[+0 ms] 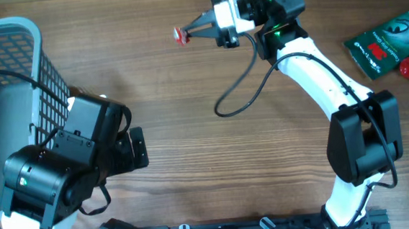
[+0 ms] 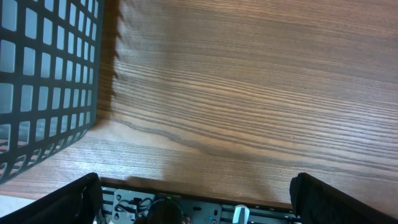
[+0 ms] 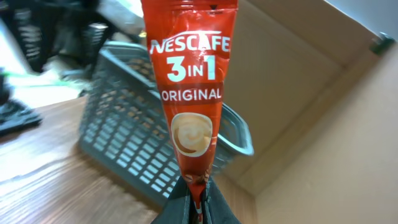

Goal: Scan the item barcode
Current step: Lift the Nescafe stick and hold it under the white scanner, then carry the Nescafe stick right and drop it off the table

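Overhead, the right arm reaches along the table's [image 1: 215, 164] far edge. The right gripper [image 1: 200, 28] is pinched tight on one end of the red Nescafe sachet [image 3: 189, 93], which sticks out beyond its fingertips. The left gripper [image 1: 136, 147] sits beside the basket [image 1: 33, 40], jaws spread wide.

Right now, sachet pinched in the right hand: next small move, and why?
Probably roll the right hand to turn the Nescafe sachet over: it's pinched by one end, and the wrist view shows only the logo face, no barcode. I see no scanner, so aim is uncertain.
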Robot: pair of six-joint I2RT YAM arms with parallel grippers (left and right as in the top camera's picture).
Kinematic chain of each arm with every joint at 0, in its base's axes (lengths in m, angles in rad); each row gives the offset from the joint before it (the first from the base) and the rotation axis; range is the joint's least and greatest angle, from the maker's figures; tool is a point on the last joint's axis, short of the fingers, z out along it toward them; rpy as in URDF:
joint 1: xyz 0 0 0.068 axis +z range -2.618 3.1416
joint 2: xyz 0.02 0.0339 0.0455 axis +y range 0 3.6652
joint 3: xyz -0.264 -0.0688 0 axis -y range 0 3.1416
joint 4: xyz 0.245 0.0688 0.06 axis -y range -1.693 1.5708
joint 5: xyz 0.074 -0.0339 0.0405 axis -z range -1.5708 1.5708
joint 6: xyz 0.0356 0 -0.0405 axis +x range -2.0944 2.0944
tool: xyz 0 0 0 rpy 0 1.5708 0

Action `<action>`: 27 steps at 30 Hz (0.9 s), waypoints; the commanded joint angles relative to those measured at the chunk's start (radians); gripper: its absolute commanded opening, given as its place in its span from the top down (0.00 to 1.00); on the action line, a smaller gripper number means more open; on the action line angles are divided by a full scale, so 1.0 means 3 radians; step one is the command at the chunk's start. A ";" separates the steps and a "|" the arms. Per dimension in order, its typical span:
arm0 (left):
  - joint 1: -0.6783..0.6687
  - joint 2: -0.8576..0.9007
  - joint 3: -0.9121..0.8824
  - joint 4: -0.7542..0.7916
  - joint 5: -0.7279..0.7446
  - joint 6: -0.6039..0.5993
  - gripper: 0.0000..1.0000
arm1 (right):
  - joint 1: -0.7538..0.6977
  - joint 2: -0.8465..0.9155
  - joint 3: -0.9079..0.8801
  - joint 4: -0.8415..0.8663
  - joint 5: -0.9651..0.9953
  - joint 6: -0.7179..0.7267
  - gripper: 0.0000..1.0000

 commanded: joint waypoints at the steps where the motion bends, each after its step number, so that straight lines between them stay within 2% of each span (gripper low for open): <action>1: 0.0010 -0.0008 0.0024 -0.0003 -0.0042 -0.0033 0.00 | -0.0032 -0.0061 0.0018 -0.0106 -0.0389 -0.0930 0.96; 5: 0.0010 -0.0008 0.0024 -0.0003 -0.0042 -0.0033 0.00 | -0.0032 -0.0061 0.0019 -0.0058 -0.0389 -0.1385 0.95; 10: 0.0010 -0.0008 0.0024 -0.0003 -0.0042 -0.0033 0.00 | -0.0032 -0.0061 0.0018 -0.0065 -0.0389 -0.1167 0.96; 12: 0.0010 -0.0008 0.0024 -0.0001 -0.0042 -0.0033 0.00 | -0.0036 -0.0061 0.0018 -0.0188 -0.0389 -0.0649 0.96; 13: 0.0010 -0.0008 0.0024 -0.0003 -0.0042 -0.0033 0.00 | -0.0056 -0.0061 0.0018 -0.0547 -0.0370 0.0057 0.95; 16: 0.0010 -0.0008 0.0024 -0.0003 -0.0042 -0.0033 0.00 | -0.0089 -0.0061 0.0018 -0.1471 -0.0023 0.0937 0.96; 19: 0.0010 -0.0008 0.0024 -0.0003 -0.0042 -0.0033 0.00 | -0.0112 -0.0060 0.0018 -0.2813 0.0847 0.1288 0.96; 20: 0.0010 -0.0008 0.0024 -0.0001 -0.0042 -0.0033 0.00 | -0.0111 -0.0060 0.0018 -0.3043 0.1195 0.1408 0.95; 24: 0.0010 -0.0008 0.0024 -0.0003 -0.0042 -0.0033 0.00 | -0.0111 -0.0060 0.0018 -0.3382 0.3223 0.2366 0.96; 27: 0.0010 -0.0008 0.0024 -0.0003 -0.0042 -0.0033 0.00 | -0.0126 -0.0019 0.0018 -0.3332 0.4008 0.2603 0.96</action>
